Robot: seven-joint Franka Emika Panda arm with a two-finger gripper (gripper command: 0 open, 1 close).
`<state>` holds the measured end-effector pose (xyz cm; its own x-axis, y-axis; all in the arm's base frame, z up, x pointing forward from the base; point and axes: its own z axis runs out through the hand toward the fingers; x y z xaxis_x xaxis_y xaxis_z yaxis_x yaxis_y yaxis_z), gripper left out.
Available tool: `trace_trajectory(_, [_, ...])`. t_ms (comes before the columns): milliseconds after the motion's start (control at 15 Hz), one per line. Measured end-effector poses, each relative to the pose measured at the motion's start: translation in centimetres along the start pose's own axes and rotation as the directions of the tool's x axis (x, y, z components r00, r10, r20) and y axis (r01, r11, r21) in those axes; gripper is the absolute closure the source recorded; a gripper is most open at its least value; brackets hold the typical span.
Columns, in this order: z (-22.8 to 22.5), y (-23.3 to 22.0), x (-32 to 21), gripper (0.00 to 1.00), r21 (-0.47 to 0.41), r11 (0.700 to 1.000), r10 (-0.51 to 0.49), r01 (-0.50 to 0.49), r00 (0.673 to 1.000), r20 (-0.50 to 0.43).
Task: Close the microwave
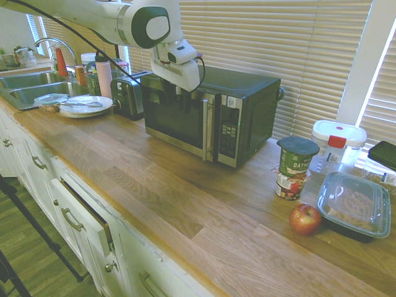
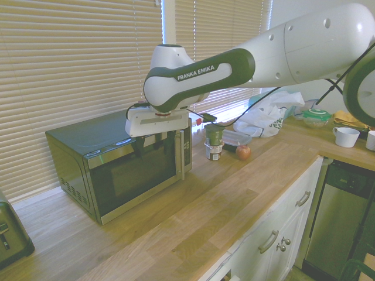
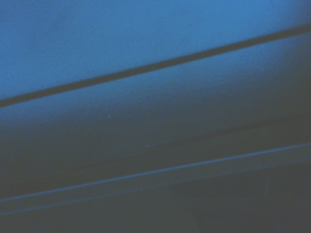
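Note:
The black microwave (image 1: 244,93) (image 2: 76,137) stands on the wooden counter against the blinds. Its glass door (image 1: 176,117) (image 2: 135,175) lies flush with the front, and the silver bar handle (image 1: 205,127) (image 2: 180,153) sits beside the button panel (image 1: 229,130). My gripper (image 1: 177,96) (image 2: 153,142) hangs at the top of the door front, pointing down, with its dark fingers apart and nothing between them. The wrist view is filled by a blurred dark surface with slanted lines.
A dark toaster (image 1: 127,96) (image 2: 12,234), plates (image 1: 86,106) and a sink (image 1: 31,86) lie on the handle-free side of the microwave. Stacked cups (image 1: 296,167) (image 2: 214,140), an apple (image 1: 305,218) (image 2: 243,152) and a lidded tray (image 1: 354,204) sit beyond the panel side. A drawer (image 1: 86,213) stands ajar.

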<state>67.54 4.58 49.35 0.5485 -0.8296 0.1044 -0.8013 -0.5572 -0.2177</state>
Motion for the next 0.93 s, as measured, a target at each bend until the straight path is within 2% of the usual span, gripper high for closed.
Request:
trace_trajectory(600, [-0.2,-0.8,0.8,0.00,0.027,1.000,0.007,-0.007,1.000,-0.004])
trace_trajectory(933, [-0.2,4.3,-0.2,0.00,0.004,1.000,-0.022,0.022,1.000,0.001])
